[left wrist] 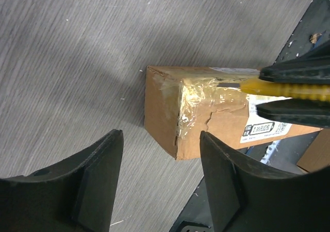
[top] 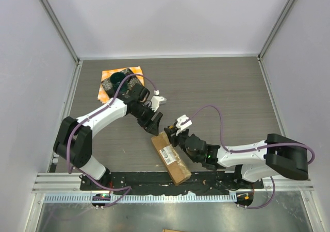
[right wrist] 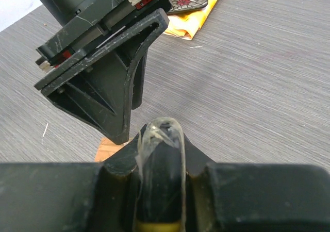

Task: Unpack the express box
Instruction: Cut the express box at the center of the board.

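Far left of the table (top: 221,87): an orange cloth (top: 135,70) carrying a dark dish (top: 114,80), well apart from the work area.

Left gripper (top: 153,122): reaches in from the left and hangs at the far end of the express box (top: 171,157). Its jaws are spread with nothing clamped between them. The left wrist view shows the box's taped corner below the gap. Contact with the cardboard cannot be confirmed.

Express box: lies diagonally at the near edge, centre, shipping label (top: 168,153) facing up, with its near end resting over the black base plate (top: 154,178). Shiny tape (left wrist: 201,95) is wrinkled across the far end.

Right gripper (top: 172,134): clenched on a yellow cutter (left wrist: 289,89), whose tip lies on the taped top of the box.
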Robot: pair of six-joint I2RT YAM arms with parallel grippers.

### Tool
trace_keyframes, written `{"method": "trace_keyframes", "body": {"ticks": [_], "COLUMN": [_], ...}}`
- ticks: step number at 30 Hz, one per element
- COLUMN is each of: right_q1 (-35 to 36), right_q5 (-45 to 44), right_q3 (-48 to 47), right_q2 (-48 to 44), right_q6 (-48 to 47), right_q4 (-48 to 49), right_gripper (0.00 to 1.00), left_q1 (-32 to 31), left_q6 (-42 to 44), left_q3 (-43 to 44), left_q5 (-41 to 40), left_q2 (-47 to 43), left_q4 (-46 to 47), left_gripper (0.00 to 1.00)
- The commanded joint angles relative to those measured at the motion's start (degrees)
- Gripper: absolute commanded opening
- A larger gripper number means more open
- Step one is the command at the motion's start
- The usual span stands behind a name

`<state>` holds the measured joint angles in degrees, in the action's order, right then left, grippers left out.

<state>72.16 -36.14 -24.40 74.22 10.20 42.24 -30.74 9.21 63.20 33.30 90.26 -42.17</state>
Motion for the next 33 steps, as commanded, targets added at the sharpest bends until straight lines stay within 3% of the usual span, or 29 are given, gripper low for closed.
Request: {"method": "trace_keyframes", "body": {"ticks": [1, 8, 18, 33], "right_q1": [-0.09, -0.09, -0.09, -0.09], "right_q5": [-3.32, -4.55, -3.23, -1.57], "right_q3": [0.23, 0.5, 0.06, -0.47], "right_q2": [2.07, 4.09, 4.62, 7.61], "right_q6": [-2.37, -4.22, -4.13, -2.9], "right_q4": [7.76, 11.55, 12.34, 14.8], "right_gripper": [0.01, 0.01, 0.01, 0.01], "left_q1": [-0.28, -0.28, -0.28, -0.28], "left_q6": [0.63, 1.07, 1.68, 1.6], "left_q3": [-0.88, -3.08, -4.66, -5.28], "left_q5": [3.09, 3.88, 1.77, -0.52], "left_q2": [-1.75, 0.18, 0.27, 0.09], "left_q4": [1.74, 3.5, 5.26, 5.17], "left_gripper": [0.62, 0.42, 0.38, 0.03]}}
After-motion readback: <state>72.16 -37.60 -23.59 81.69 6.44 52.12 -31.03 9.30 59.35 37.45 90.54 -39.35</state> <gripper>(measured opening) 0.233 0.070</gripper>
